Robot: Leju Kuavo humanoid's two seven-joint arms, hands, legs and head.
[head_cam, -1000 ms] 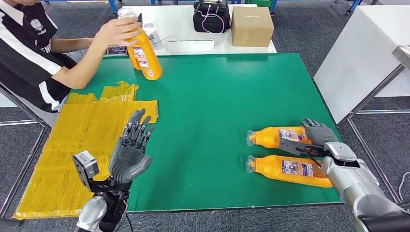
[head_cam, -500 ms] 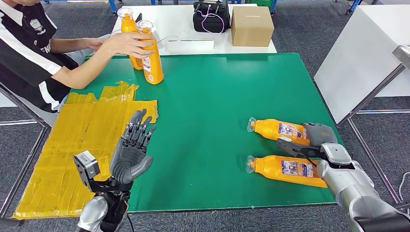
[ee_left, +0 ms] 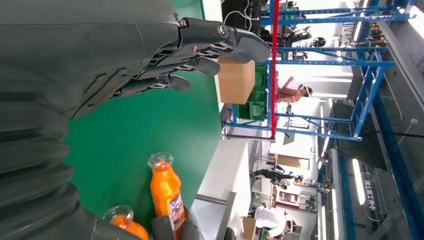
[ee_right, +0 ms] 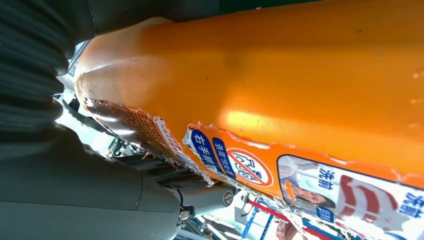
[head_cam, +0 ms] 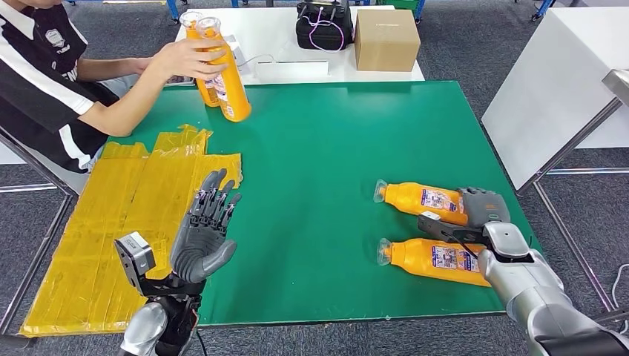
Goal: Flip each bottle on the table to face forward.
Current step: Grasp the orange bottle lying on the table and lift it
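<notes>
Two orange bottles lie on their sides on the green table (head_cam: 334, 148) at the right, caps pointing left. My right hand (head_cam: 475, 215) grips the base end of the far bottle (head_cam: 419, 199); its torn label and orange body (ee_right: 300, 85) press close to the right wrist camera. The near bottle (head_cam: 434, 257) lies free just in front of it. My left hand (head_cam: 202, 231) is open and raised over the table's front left, fingers (ee_left: 200, 45) spread, holding nothing. At the back left a person's hand (head_cam: 185, 58) holds two more orange bottles (head_cam: 226, 78) upright and slightly tilted.
Crumpled yellow sheets (head_cam: 126, 215) cover the table's left side. Behind the green table, a white table carries a cardboard box (head_cam: 386, 38) and a black bag (head_cam: 324, 26). The seated person (head_cam: 44, 81) is at the far left. A white table (head_cam: 564, 81) stands to the right.
My right hand has shifted the far bottle slightly away from the near one, its cap end moving back. The person has tilted the front bottle again. My left hand has barely moved.
</notes>
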